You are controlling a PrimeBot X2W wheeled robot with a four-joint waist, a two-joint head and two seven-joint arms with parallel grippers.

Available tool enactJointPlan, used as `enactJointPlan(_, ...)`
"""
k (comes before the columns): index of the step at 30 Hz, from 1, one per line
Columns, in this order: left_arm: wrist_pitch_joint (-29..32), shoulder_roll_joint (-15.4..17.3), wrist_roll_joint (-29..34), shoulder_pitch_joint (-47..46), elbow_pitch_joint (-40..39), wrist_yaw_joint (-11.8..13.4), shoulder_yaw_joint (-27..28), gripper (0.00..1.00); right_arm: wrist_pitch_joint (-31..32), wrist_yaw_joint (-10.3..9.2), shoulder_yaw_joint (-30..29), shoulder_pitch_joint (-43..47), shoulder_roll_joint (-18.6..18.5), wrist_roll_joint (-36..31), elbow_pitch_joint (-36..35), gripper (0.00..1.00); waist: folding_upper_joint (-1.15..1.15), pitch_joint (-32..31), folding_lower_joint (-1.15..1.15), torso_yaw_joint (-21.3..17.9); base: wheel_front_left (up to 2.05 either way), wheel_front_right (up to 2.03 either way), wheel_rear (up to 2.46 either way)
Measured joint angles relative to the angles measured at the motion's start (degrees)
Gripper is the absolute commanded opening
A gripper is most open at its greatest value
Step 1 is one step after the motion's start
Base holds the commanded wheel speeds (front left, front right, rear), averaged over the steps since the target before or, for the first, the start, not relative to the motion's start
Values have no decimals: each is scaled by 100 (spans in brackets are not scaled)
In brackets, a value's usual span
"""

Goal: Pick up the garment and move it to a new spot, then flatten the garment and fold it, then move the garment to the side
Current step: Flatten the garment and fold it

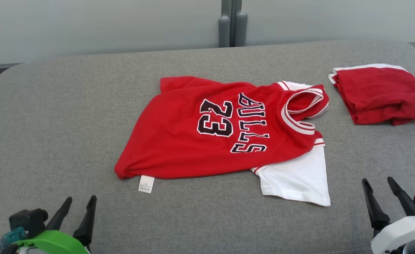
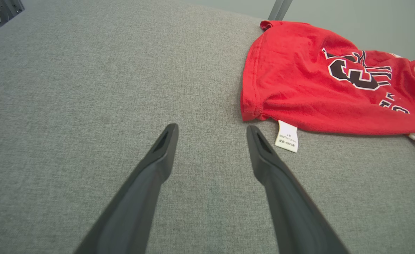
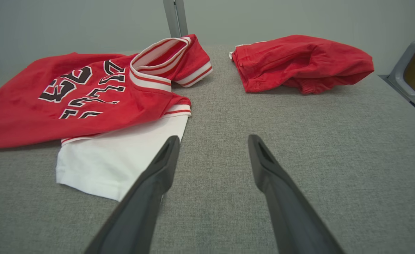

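A red basketball jersey with white sleeves, the garment (image 1: pixel 207 141) (image 2: pixel 320 88) (image 3: pixel 80 98), lies loosely spread and wrinkled in the middle of the grey table, collar to the right, a white care tag (image 1: pixel 146 184) (image 2: pixel 286 136) sticking out at its near left corner. My left gripper (image 1: pixel 80 201) (image 2: pixel 211 130) hovers open at the near left, short of that corner, with nothing between its fingers. At the near right my right gripper (image 1: pixel 378 181) (image 3: pixel 212 139) is open and empty, just right of the white sleeve (image 1: pixel 297 178) (image 3: pixel 119 158).
A folded red garment (image 1: pixel 382 95) (image 3: pixel 299 63) lies at the far right of the table (image 1: pixel 52 123). A grey post (image 1: pixel 232 24) and a pale wall stand behind the table's far edge. Bare grey fabric stretches to the left of the jersey.
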Motion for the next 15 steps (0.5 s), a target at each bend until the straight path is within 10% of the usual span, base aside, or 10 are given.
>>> enactJointPlan(15, -1, -244, 678, 578, -665, 119, 352, 100, -94, -138, -91, 550, 78, -26, -44, 100, 0, -517, 0, 266, 0, 0, 0)
